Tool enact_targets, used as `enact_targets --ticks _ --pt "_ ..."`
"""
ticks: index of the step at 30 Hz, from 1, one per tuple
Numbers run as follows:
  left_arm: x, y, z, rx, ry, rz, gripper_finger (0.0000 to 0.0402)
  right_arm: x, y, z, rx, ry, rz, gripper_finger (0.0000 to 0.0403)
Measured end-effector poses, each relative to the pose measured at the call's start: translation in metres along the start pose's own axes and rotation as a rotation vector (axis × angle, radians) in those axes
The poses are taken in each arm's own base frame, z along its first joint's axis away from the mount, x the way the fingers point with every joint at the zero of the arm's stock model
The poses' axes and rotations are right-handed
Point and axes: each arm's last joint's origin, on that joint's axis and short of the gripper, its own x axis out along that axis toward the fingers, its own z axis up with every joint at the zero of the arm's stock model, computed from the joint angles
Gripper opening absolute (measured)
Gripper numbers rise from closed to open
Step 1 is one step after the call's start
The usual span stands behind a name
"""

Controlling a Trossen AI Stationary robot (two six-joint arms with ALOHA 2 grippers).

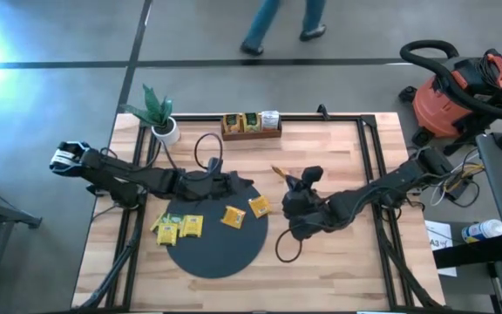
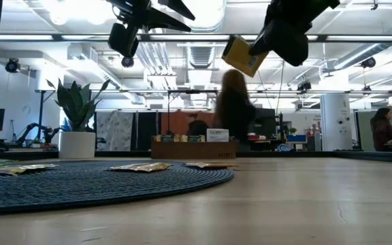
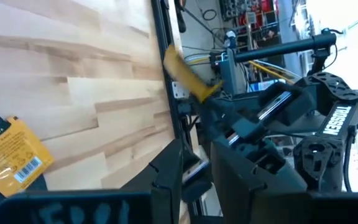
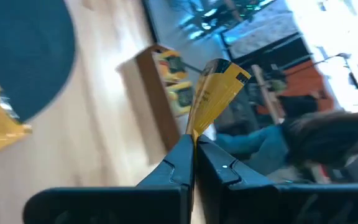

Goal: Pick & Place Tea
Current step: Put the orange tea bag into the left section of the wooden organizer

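Fingers of the left gripper stand partly apart, empty, over the black round mat with its yellow packets; right fingers pinch a creased yellow tea packet above the worktop.

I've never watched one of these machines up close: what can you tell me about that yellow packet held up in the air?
The yellow tea packet is small, flat, and printed with dark text. The right claw is shut on its lower edge, holding it clear above the wooden table, between the black round mat and the wooden tray. Only the claw touches it.
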Motion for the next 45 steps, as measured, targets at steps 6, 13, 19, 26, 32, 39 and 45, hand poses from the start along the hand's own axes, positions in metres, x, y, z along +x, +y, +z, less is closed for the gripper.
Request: enact_targets --ticks 6,13,19,26,32,39,45 --pt "0.0 0.001 0.0 0.001 0.004 0.008 0.008 0.0 -0.003 0.001 0.002 -0.008 -0.098 0.0008" --pt "0.0 0.003 0.0 0.005 -0.012 0.014 0.008 -0.006 -0.003 0.004 0.014 -0.028 -0.092 0.0008" --pt "0.003 0.003 0.007 0.025 -0.045 0.015 0.008 -0.011 -0.002 0.006 0.046 -0.044 -0.045 0.0008" --pt "0.003 0.012 0.006 0.15 -0.029 0.103 0.008 -0.005 0.001 0.012 0.406 0.039 0.388 0.0008" --pt "0.003 0.022 0.004 0.247 0.005 0.187 0.008 0.002 0.011 0.025 0.541 -0.004 0.902 0.0008" --pt "0.0 0.023 -0.003 0.43 0.155 0.168 0.008 0.032 0.003 0.025 0.742 0.017 1.091 0.0008" --pt "-0.006 0.022 -0.017 0.64 0.254 0.118 0.008 0.053 -0.008 0.027 0.856 -0.044 1.322 0.0008"
